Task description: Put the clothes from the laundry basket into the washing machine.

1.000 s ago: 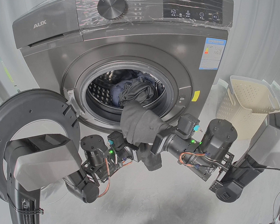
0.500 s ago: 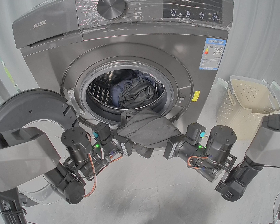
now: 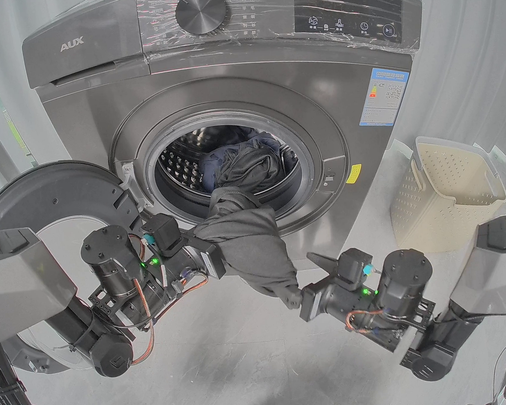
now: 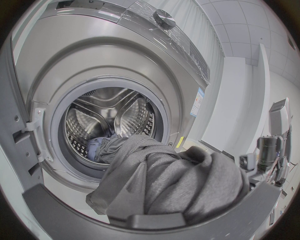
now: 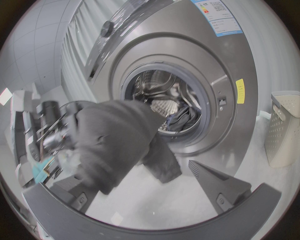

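Note:
A dark grey garment (image 3: 249, 240) hangs in front of the washing machine's (image 3: 326, 99) drum opening, not yet in the drum. My left gripper (image 3: 211, 258) is below the opening's left side, shut on the garment, which drapes over its fingers (image 4: 156, 220). My right gripper (image 3: 306, 279) is lower and to the right, open, with the garment's hanging end (image 5: 162, 168) against one side of it. One right finger (image 5: 215, 184) is bare. Blue and black clothes (image 3: 245, 166) lie inside the drum. The cream laundry basket (image 3: 451, 194) stands on the right.
The round door (image 3: 48, 195) is swung open at the left, close behind my left arm. The basket (image 5: 284, 128) sits on the grey floor (image 3: 245, 360) beside the machine's right front corner.
My right gripper has let go of the garment and dropped down and back. My left arm has moved left, and the garment now hangs from it instead of stretching between both.

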